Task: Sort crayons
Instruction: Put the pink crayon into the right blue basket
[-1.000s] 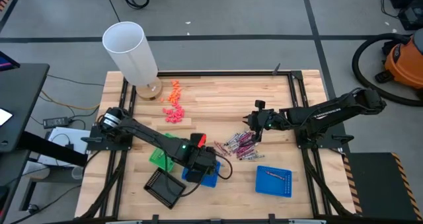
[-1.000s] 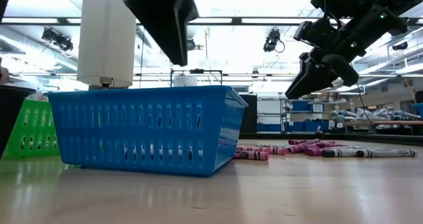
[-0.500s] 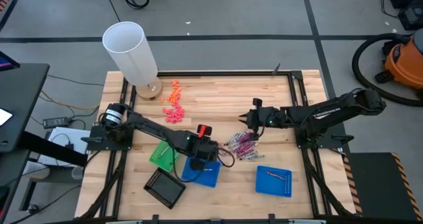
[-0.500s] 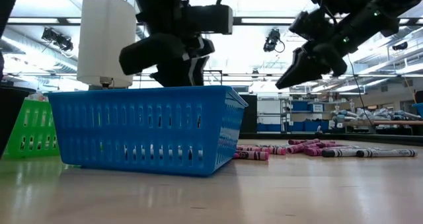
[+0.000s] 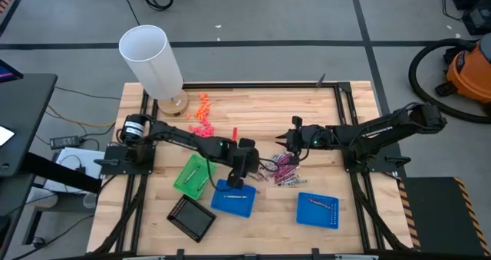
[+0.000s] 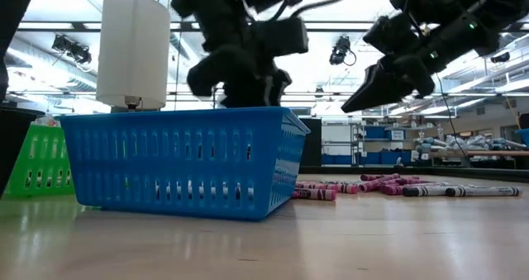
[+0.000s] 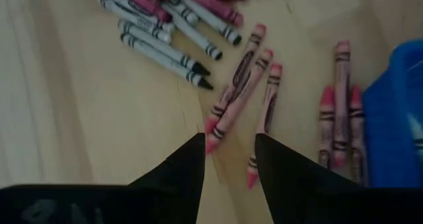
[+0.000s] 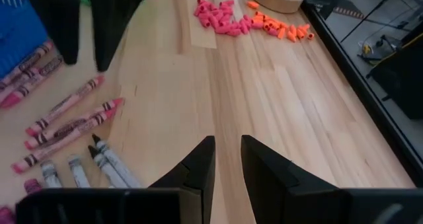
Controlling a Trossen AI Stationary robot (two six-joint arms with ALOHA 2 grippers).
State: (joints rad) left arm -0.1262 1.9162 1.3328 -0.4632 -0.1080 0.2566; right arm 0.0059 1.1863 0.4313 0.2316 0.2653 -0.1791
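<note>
The crayons [image 5: 280, 169] lie in a loose pile on the table's middle: pinkish-red and maroon ones [image 7: 238, 85] and silvery-grey ones [image 7: 162, 49]. My left gripper [image 7: 229, 139] hovers open just above the pile's near-left fringe, beside a blue tray [image 5: 234, 200]. Pink crayons lie under the gap between its fingers, and it touches none of them. My right gripper [image 8: 227, 139] hangs in the air at the pile's far right side [image 5: 291, 141]. Its fingers stand slightly apart with nothing between them.
A second blue tray [image 5: 318, 209] sits near the front right. A green tray [image 5: 190, 176] and a black tray [image 5: 192, 218] sit left of the first. A white cylinder [image 5: 149, 60] and orange and pink chunky bits [image 5: 201, 120] are at the far left.
My left gripper has swung from above the blue tray toward the far right, to the crayon pile. It has sunk lower and turned as it went, and stays open. My right gripper has tipped a little where it hangs.
</note>
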